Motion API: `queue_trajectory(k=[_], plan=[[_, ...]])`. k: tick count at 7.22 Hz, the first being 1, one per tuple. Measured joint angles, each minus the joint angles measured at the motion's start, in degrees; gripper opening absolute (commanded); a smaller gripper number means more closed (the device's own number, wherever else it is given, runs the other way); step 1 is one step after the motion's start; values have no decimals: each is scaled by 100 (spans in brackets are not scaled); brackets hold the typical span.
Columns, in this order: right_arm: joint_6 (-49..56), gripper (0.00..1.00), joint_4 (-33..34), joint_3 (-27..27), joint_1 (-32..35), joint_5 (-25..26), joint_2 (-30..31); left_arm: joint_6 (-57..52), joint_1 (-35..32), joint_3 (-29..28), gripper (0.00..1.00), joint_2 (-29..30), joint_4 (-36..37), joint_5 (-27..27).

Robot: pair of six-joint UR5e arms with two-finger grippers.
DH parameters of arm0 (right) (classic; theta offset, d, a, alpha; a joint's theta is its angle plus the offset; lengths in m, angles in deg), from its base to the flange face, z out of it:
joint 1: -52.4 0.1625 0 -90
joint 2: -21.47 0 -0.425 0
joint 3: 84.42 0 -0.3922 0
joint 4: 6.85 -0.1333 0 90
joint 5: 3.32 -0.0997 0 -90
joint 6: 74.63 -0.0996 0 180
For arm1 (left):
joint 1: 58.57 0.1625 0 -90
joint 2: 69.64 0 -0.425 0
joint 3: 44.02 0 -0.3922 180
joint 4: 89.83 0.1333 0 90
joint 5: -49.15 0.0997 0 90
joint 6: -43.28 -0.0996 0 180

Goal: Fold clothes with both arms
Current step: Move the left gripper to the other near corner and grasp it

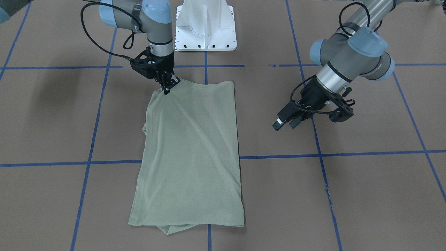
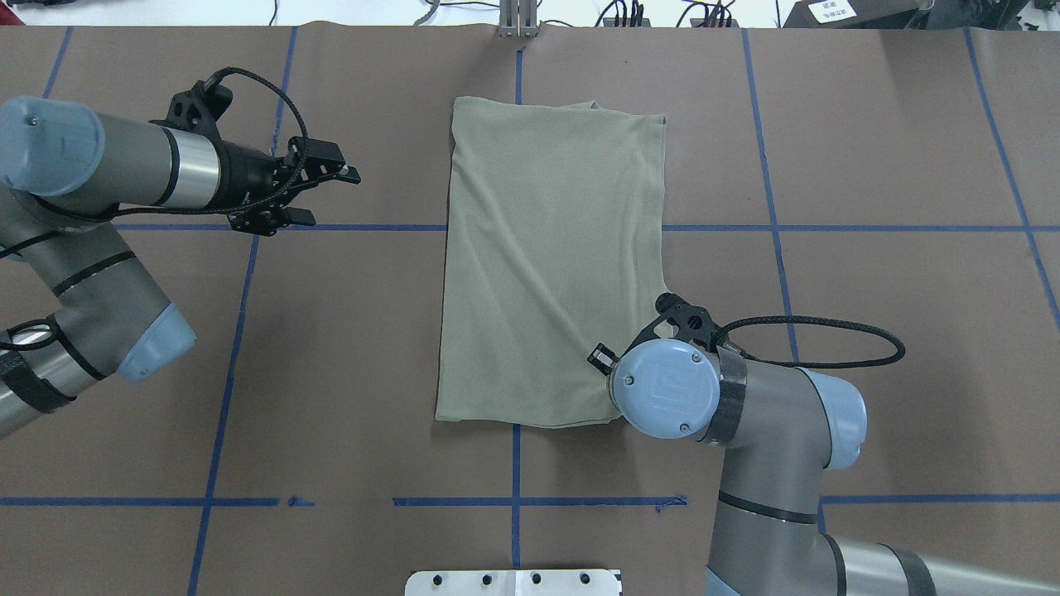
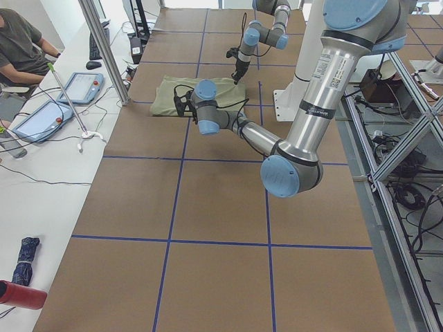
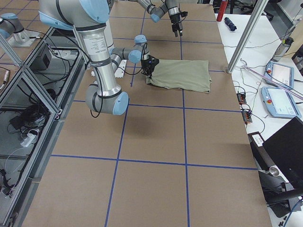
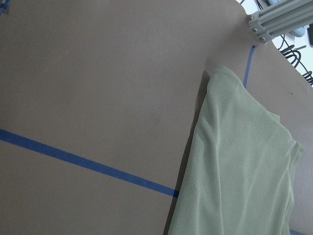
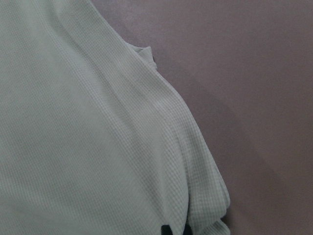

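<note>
Brown desk (image 2: 869,124) with a blue tape grid (image 2: 770,228) spreads wide on both sides of the shirt (image 2: 546,248), which lies mid-desk folded into a long rectangle. Its long edges run straight, and an under-layer peeks past the far edge. The right arm (image 2: 662,389) stands at the shirt's near right corner, jaws clamped on that corner's fabric. The left arm (image 2: 190,174) hovers well apart to the left, over bare desk, jaws spread.
</note>
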Motion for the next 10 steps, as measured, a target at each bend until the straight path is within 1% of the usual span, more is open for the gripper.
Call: queue_trajectory(k=[1, 2, 3, 4, 5, 6, 7, 8, 10], plan=[[-31, 0, 111, -75, -49, 17, -3, 283, 197, 140, 100, -64, 3, 159], [-54, 0, 156, -107, -82, 37, 7, 529, 600, 405, 100, -234, 61, 563], [-64, 0, 171, -121, -103, 52, 32, 770, 1125, 781, 99, -413, 326, 1061], [-65, 0, 176, -130, -111, 53, 47, 1032, 1704, 1128, 98, -502, 791, 1564], [-63, 0, 178, -143, -113, 46, 50, 1235, 2276, 1324, 96, -515, 1227, 2057], [-59, 0, 181, -157, -116, 37, 49, 1369, 2683, 1381, 93, -474, 1509, 2339], [-55, 0, 183, -170, -116, 30, 48, 1455, 2982, 1356, 88, -364, 1740, 2460], [-53, 0, 182, -174, -116, 27, 45, 1488, 3171, 1303, 86, -227, 1934, 2503], [-52, 0, 181, -177, -116, 26, 47, 1473, 3269, 1167, 81, -96, 2068, 2531]])
